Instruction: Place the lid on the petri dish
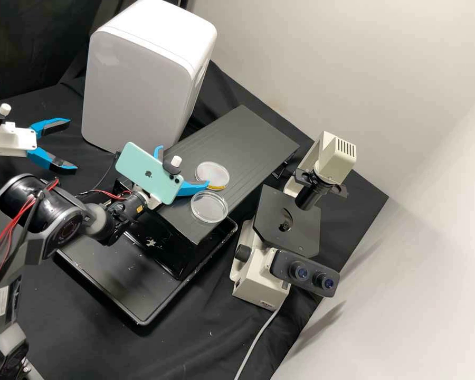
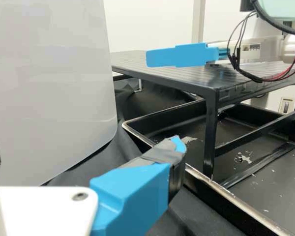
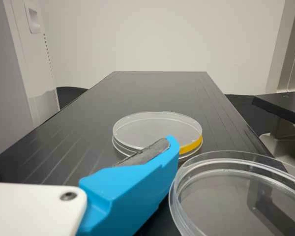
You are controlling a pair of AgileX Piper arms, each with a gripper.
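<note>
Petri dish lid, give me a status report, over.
Left gripper open, off aside. Right gripper open beside lid. Lid off, next to petri dish. No obstruction seen.

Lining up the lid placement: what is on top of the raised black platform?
Two round clear pieces lie side by side on the platform: a petri dish with a yellow strip on its side and an empty clear lid. The right gripper covers part of that dish's near rim.

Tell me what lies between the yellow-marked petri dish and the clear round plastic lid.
The right gripper's fingertip and a narrow bare strip of the black ribbed platform separate the yellow-marked petri dish from the clear round lid; the right wrist view shows it.
</note>
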